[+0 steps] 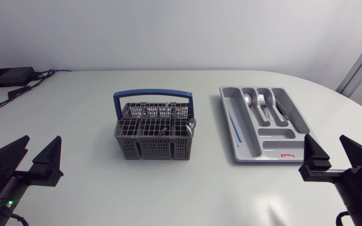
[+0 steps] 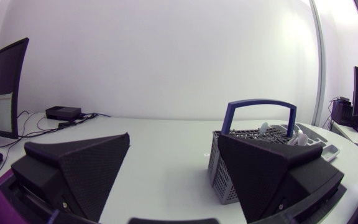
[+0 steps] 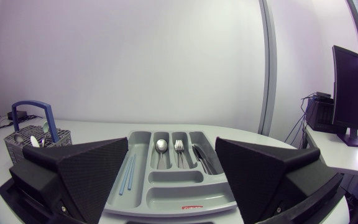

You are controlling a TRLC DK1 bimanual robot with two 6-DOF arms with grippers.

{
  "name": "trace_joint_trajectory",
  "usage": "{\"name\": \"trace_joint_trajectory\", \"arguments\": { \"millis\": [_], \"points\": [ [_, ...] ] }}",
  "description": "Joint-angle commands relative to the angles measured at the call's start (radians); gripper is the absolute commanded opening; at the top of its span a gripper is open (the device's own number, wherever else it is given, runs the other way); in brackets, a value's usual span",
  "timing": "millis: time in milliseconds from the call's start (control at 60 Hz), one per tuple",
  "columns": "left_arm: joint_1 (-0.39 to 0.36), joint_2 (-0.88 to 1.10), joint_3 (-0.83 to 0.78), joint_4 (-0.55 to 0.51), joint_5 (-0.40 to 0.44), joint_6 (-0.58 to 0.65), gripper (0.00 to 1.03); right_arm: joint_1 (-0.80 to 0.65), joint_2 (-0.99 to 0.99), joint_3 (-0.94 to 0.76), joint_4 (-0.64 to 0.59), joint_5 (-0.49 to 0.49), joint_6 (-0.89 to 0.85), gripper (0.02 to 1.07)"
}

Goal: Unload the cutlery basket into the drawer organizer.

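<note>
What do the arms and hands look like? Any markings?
The left hand and right hand are matte black, each with two broad wedge-shaped fingers whose inner faces carry a fine dotted texture. The little of the links that shows is black too. A small green light glows on the left arm.

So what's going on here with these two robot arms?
Nothing is being handled right now. The left claw and right claw wait at the near side of the table, both open and empty. In the middle stands a grey cutlery basket with cutlery in it. Beside it lies the drawer organizer, already holding a spoon, a fork, what looks like a knife and thin blue sticks, each in its own slot. The job is emptying the basket into it.
</note>
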Motion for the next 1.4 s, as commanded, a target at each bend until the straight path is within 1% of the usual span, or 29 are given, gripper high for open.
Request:
{"name": "trace_joint_trajectory", "arguments": {
  "millis": [0,400,600,683,883,1017,1133,1233,1300,1383],
  "points": [
    [-0.003,-0.007,-0.023,0.011,-0.007,-0.021,0.98,0.005,-0.007,-0.027,0.001,0.006,0.004,1.03],
    [-0.009,-0.008,-0.023,0.011,-0.007,-0.021,0.98,0.005,-0.007,-0.027,0.003,0.006,0.004,1.03],
    [-0.009,-0.011,-0.023,0.050,-0.007,-0.023,0.98,0.005,-0.009,-0.027,0.015,0.006,0.000,1.03],
    [-0.009,-0.010,0.008,0.044,-0.007,-0.023,0.98,0.005,-0.009,-0.025,0.029,0.006,-0.003,1.03],
    [-0.003,0.013,0.123,-0.020,-0.005,-0.016,0.98,0.014,-0.007,0.024,0.039,0.006,-0.023,1.03],
    [0.000,0.142,0.219,-0.026,-0.005,-0.015,0.98,0.027,0.008,0.079,0.035,0.006,-0.032,1.03],
    [-0.001,0.291,0.302,-0.043,-0.005,-0.015,0.98,0.027,0.079,0.128,0.038,0.009,-0.032,1.03],
    [-0.006,0.378,0.371,-0.063,-0.005,-0.010,0.98,0.028,0.136,0.168,0.041,0.015,-0.035,1.03],
    [-0.038,0.427,0.411,-0.068,-0.004,-0.001,0.98,0.027,0.183,0.199,0.039,0.016,-0.037,1.03],
    [-0.079,0.515,0.485,-0.100,-0.016,0.019,0.98,0.028,0.266,0.242,0.035,0.018,-0.037,1.02]
  ]
}}
